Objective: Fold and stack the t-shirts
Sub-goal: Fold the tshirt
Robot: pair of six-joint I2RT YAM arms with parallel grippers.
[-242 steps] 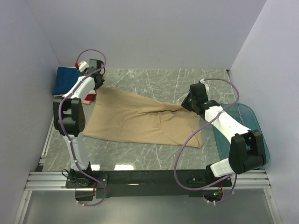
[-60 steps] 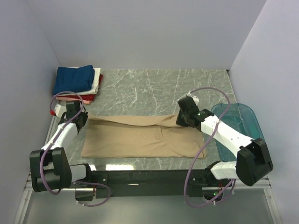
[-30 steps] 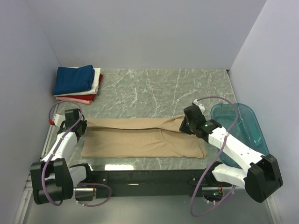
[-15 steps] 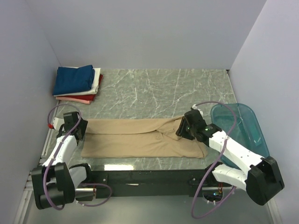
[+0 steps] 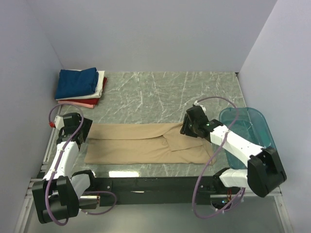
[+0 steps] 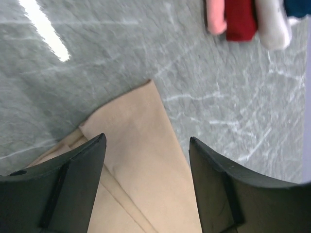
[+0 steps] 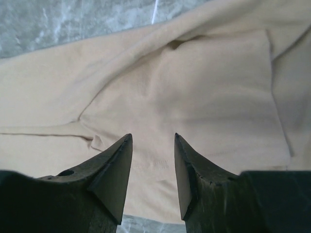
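The tan t-shirt (image 5: 141,144) lies folded lengthwise into a long band near the table's front edge. My left gripper (image 5: 77,128) hovers over its left end, and in the left wrist view it (image 6: 147,141) stands open above the tan t-shirt's (image 6: 138,121) folded corner, holding nothing. My right gripper (image 5: 188,128) is over the right end. In the right wrist view it (image 7: 153,137) is open above the flat tan t-shirt (image 7: 204,77), nothing between its fingers. The folded t-shirts (image 5: 80,86) are stacked at the back left, navy on top.
A teal translucent tub (image 5: 253,132) sits at the right edge beside my right arm. The left wrist view catches the stack's edges: pink (image 6: 215,18), red (image 6: 239,20), white (image 6: 273,26). Side walls stand close on both sides.
Both grippers have opened and let go of the tan t-shirt, which now rests on the table. The right gripper has drawn a little left and back; the left has moved well toward the table's front edge.
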